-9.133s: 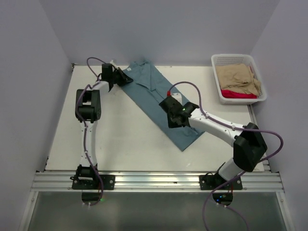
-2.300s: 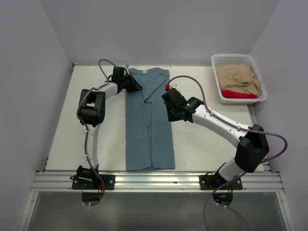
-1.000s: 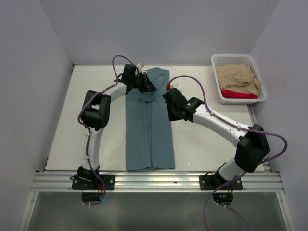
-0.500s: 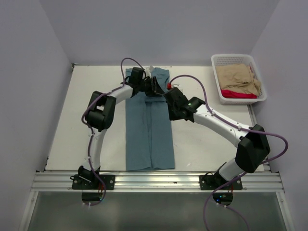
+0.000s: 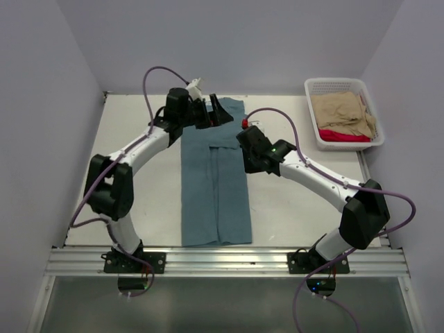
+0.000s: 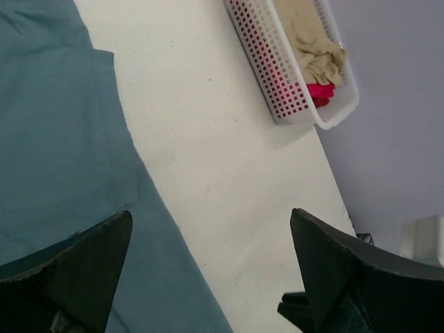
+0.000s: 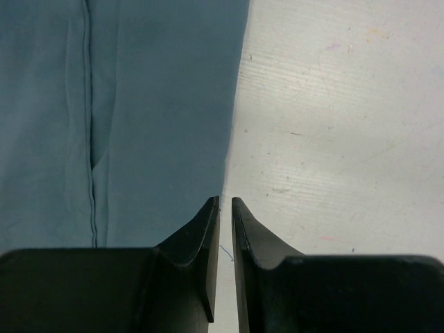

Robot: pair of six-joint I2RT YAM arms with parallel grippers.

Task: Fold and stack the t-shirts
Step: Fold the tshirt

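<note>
A teal t-shirt (image 5: pixel 215 201) lies as a long narrow strip down the middle of the table, its sides folded inward. My left gripper (image 5: pixel 220 113) hovers over the strip's far end, wide open and empty. In the left wrist view, the left gripper (image 6: pixel 211 214) has teal t-shirt (image 6: pixel 55 139) under its left finger and bare table under its right. My right gripper (image 5: pixel 248 166) sits at the strip's right edge. In the right wrist view the right gripper (image 7: pixel 225 200) has its jaws barely parted, nothing between them, beside the t-shirt (image 7: pixel 139 104) edge.
A white basket (image 5: pixel 333 81) stands at the back right, holding a beige garment (image 5: pixel 343 111) over a red one (image 5: pixel 343 136). The basket (image 6: pixel 267 62) also shows in the left wrist view. Walls close in on the left, back and right.
My left gripper carried the shirt's upper left part inward, then opened wide and let it go, pulling up. The right gripper's jaws parted slightly; its arm stayed put.
</note>
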